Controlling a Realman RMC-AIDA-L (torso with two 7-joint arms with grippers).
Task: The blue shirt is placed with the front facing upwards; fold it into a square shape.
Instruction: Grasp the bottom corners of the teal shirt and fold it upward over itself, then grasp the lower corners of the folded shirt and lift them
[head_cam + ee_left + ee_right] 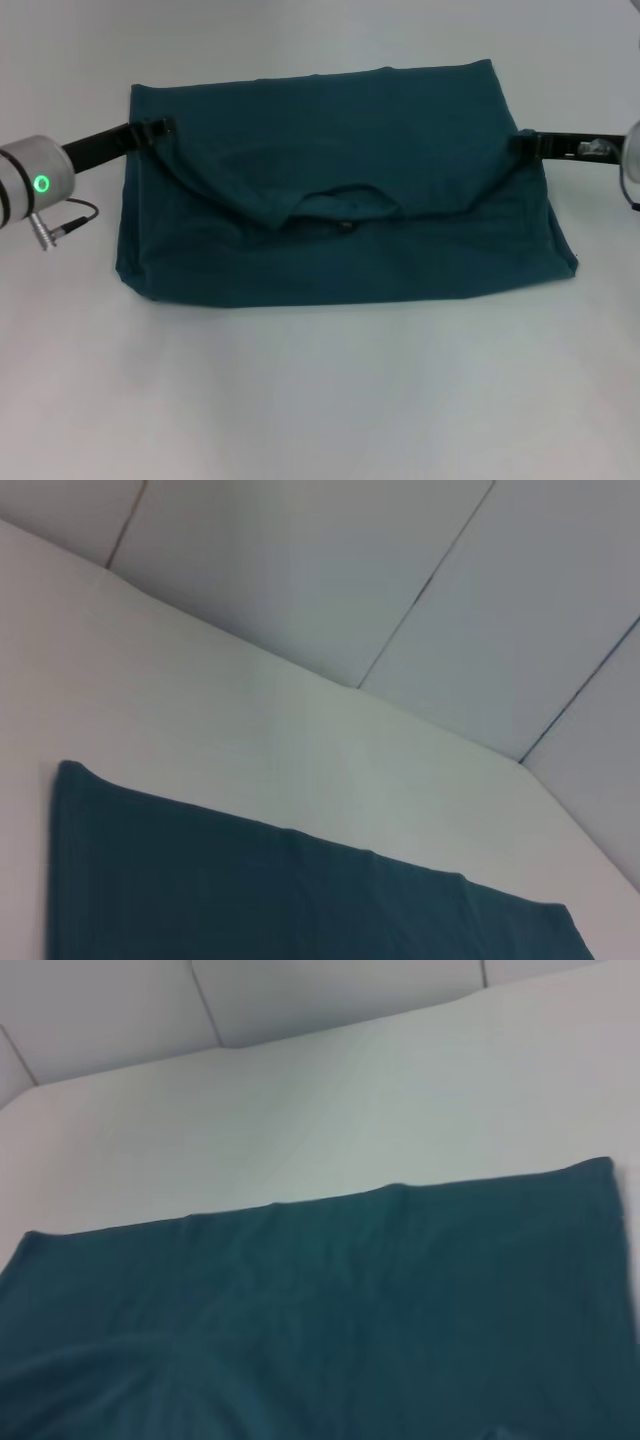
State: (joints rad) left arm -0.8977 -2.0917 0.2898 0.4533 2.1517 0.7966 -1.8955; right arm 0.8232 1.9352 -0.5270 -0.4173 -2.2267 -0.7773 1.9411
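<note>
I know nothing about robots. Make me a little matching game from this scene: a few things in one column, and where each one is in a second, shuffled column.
Things:
1. blue shirt
2. left gripper
3. right gripper
4. table

Places:
A. at the shirt's right edge
B. under everything
C. spread in the middle, partly folded
D. at the shirt's left edge

Pairs: 1-C, 2-D, 3-A, 4-B

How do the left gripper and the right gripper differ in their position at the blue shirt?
The left gripper meets the blue shirt at its left edge, near the far corner; the right gripper meets the right edge, slightly nearer to the robot. The left arm shows a grey cuff with a green light; the right arm is mostly cut off by the picture edge. Both are dark and reach inward across the white table.
</note>
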